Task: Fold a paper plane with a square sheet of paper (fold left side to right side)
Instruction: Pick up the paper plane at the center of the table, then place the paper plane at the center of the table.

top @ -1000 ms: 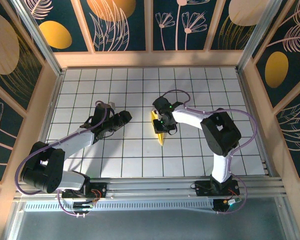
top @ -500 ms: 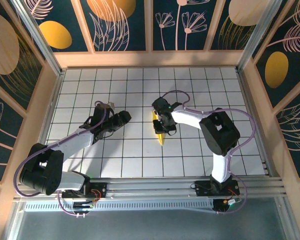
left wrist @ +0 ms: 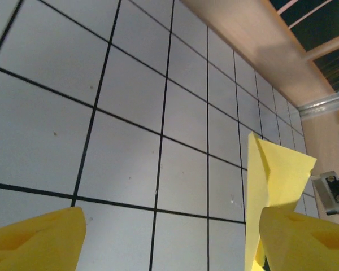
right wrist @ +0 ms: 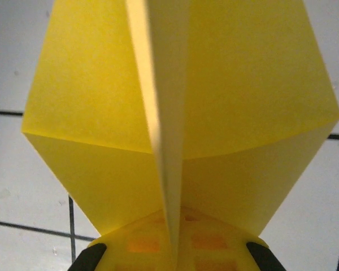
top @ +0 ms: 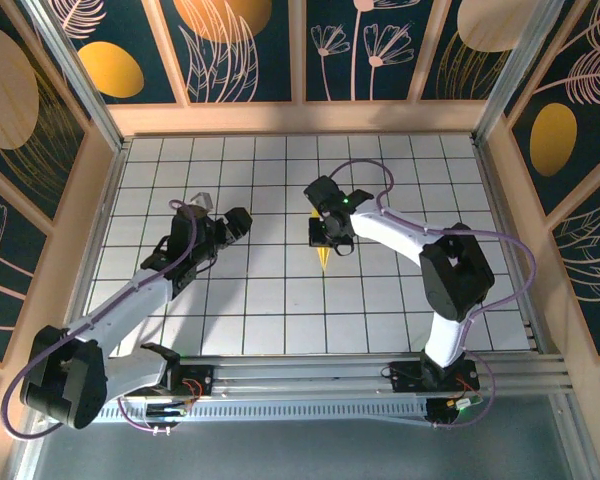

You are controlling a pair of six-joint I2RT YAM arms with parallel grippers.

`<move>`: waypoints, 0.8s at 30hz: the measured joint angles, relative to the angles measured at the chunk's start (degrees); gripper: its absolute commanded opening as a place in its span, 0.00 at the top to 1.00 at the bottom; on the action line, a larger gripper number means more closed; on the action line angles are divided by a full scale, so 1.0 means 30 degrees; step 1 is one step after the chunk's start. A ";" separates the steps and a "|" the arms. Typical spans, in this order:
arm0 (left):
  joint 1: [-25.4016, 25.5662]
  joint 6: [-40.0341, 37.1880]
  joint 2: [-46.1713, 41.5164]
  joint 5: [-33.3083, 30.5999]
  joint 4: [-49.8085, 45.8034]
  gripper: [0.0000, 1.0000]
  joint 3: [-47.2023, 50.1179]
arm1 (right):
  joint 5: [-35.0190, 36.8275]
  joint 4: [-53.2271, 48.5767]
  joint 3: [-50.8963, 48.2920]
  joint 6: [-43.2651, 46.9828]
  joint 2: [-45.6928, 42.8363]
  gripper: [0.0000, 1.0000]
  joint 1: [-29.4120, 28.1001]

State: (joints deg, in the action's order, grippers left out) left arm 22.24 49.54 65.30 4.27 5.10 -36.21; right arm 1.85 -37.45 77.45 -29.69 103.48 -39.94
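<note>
The paper plane [right wrist: 181, 90] is a creased yellow dart. Its central keel stands pinched between my right gripper's [right wrist: 172, 245] yellow fingers, which are shut on it, and its wings spread to either side. From the top its pointed tip [top: 323, 260] pokes out toward the near edge below the right gripper [top: 326, 234], near the middle of the white grid table [top: 400, 180]. My left gripper [top: 236, 222] sits about two tiles to the left, open and holding nothing. In the left wrist view its yellow fingers [left wrist: 37, 243] stand wide apart over bare tiles, with the plane [left wrist: 274, 175] beside the right-hand finger.
Wooden walls [top: 300, 118] ring the table on three sides, and one runs across the back in the left wrist view [left wrist: 254, 34]. An aluminium rail [top: 310, 372] carrying both arm bases closes off the near edge.
My right gripper has closed on the plane and shifted it slightly toward the back wall. The left arm has pulled back to the left and its jaws have spread wider.
</note>
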 measured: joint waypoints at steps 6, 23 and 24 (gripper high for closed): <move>-0.0328 -0.1020 -0.1756 -0.1829 -0.0976 0.12 0.0080 | 0.1450 -0.0525 0.2521 -0.0226 0.0998 0.95 0.0488; -0.0437 -0.4677 -0.5858 -0.4583 -0.3133 0.01 0.1450 | 0.1953 -0.1916 0.7606 -0.0248 0.6207 0.95 0.1086; -0.0437 -0.4823 -0.5865 -0.4590 -0.3155 0.01 0.1450 | 0.1931 -0.2047 0.7796 -0.0248 0.6411 0.95 0.1086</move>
State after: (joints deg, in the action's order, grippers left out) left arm 20.93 35.07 47.70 -9.50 -4.36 -31.86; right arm 7.64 -43.59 100.84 -30.44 122.72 -36.69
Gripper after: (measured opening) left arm 0.986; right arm 0.052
